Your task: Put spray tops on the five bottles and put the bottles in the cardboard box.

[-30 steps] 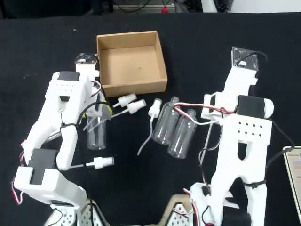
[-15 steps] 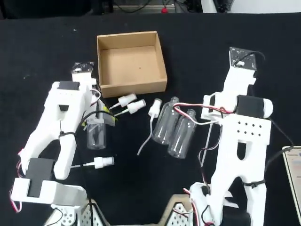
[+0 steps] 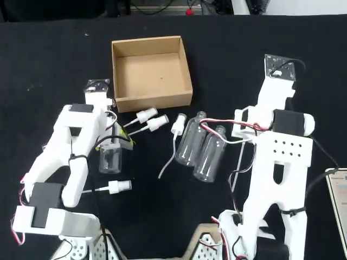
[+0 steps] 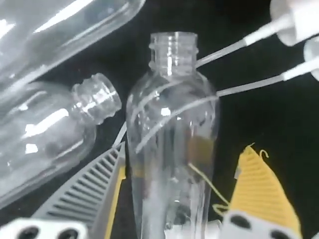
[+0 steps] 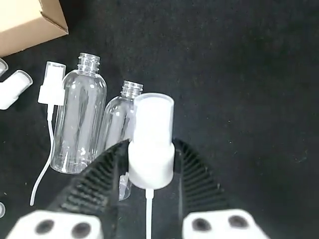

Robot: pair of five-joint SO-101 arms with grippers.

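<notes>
My left gripper [image 4: 182, 159] is open around a clear, capless bottle [image 4: 172, 144] that lies on the table, near the box's front left corner [image 3: 110, 157]. Two more clear bottles [image 3: 191, 139] [image 3: 211, 154] lie side by side mid-table, necks pointing away. My right gripper [image 5: 152, 149] is shut on a white spray top [image 5: 151, 142], hanging above and beside those two bottles [image 5: 79, 119] [image 5: 115, 127]. The open cardboard box [image 3: 152, 70] stands at the back with nothing in it.
Loose spray tops with dip tubes lie on the black cloth: two [image 3: 143, 115] [image 3: 155, 123] by the box front, one [image 3: 177, 124] beside the bottles, one [image 3: 117, 187] near the left arm's base. A white device [image 3: 339, 189] sits at the right edge.
The left arm drew back slightly from the box and opened its gripper wider. The right arm, the lying bottles and the spray tops have not moved.
</notes>
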